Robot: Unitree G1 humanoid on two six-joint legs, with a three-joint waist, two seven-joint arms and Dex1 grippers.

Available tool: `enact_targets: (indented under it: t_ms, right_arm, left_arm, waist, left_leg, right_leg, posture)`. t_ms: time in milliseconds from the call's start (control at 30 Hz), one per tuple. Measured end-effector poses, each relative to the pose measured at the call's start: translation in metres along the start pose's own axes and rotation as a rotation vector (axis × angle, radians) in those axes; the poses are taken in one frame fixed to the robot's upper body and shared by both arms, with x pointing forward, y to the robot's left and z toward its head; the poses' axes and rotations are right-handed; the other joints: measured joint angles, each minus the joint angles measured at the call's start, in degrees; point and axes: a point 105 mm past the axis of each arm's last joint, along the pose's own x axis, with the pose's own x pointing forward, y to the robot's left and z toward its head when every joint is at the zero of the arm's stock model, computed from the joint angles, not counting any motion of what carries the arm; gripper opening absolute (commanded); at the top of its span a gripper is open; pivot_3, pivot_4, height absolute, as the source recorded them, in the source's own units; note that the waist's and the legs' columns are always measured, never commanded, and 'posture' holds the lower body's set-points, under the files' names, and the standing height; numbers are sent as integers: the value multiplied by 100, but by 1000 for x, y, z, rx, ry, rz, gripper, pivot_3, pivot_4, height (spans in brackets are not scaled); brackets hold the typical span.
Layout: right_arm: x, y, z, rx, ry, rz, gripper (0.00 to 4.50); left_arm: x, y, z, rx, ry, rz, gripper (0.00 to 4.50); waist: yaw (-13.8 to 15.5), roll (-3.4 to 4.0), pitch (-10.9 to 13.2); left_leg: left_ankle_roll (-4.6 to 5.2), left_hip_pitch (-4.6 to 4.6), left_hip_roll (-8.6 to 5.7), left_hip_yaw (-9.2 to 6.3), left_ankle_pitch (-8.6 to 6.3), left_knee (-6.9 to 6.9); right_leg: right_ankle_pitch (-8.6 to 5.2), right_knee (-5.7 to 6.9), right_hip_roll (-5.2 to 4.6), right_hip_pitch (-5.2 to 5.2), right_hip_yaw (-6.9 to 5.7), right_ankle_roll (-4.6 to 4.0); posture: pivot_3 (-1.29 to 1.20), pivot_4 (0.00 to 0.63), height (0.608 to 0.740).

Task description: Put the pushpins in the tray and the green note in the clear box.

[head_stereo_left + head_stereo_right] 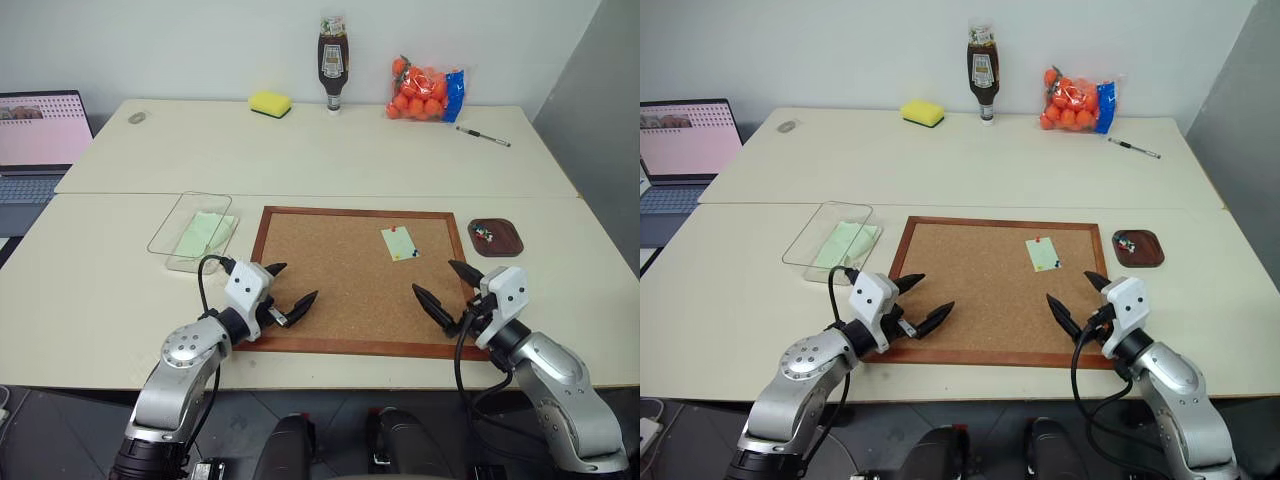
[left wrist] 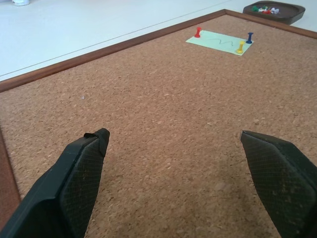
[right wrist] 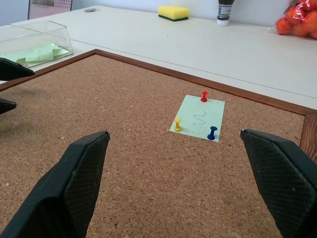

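Note:
The green note [image 3: 198, 118] lies on the corkboard [image 1: 340, 290], toward its far right. Three pushpins stand in the note: red [image 3: 204, 95], yellow [image 3: 178, 124] and blue [image 3: 212, 132]. The dark brown tray [image 1: 496, 237] sits just right of the board with several pushpins in it. The clear box [image 1: 193, 231], left of the board, holds pale green paper. My left gripper [image 1: 300, 281] hovers open over the board's near left corner. My right gripper [image 1: 432, 276] hovers open over the near right part, a short way in front of the note. Both are empty.
On the far table stand a yellow sponge [image 1: 270, 103], a dark sauce bottle [image 1: 333, 65], a bag of oranges [image 1: 425, 90] and a pen [image 1: 484, 136]. An open laptop [image 1: 38, 140] is at the far left.

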Motion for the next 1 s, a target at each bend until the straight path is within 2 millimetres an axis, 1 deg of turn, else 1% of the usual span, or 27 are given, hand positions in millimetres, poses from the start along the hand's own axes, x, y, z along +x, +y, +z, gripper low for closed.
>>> enact_targets:
  t_ms: [200,400,500,767,900,1000]
  right_arm:
    - [0,0,1,-3,-2,1,4500]
    - [1,-1,2,-5,-6,1,4500]
    - [3,-2,5,-9,-13,-2,4500]
    - [6,-6,4,2,16,-14,4500]
    - [8,-8,5,1,35,-24,4500]
    - [11,-8,9,-6,35,-19,4500]
  left_arm:
    - [1,1,1,5,-7,6,4489]
    - [5,8,7,4,-21,23,4489]
    - [8,7,16,14,-44,-8,4489]
    - [14,5,20,-8,-42,-58,4489]
    - [19,1,23,-12,-17,-121,4489]
    - [23,-4,26,6,1,-178,4020]
  waist:
    - [0,0,0]
    - [0,0,0]
    - [-2,0,0]
    - [-1,0,0]
    - [-4,0,0]
    - [-4,0,0]
  left_leg:
    - [0,0,0,2,0,0]
    - [0,-1,0,1,0,1]
    - [0,1,-1,4,0,1]
    - [0,-1,-3,2,0,2]
    - [0,0,-3,4,0,1]
    - [0,-1,-3,4,0,0]
  right_leg:
    - [1,0,0,0,1,2]
    - [1,0,0,0,-1,2]
    - [1,0,1,0,2,2]
    - [4,0,1,0,1,7]
    - [4,1,2,0,2,7]
    - [4,0,3,-1,2,7]
  posture:
    - [0,150,740]
    - [0,150,740]
    - [0,150,740]
    - [0,150,740]
    - [0,150,740]
    - [0,150,740]
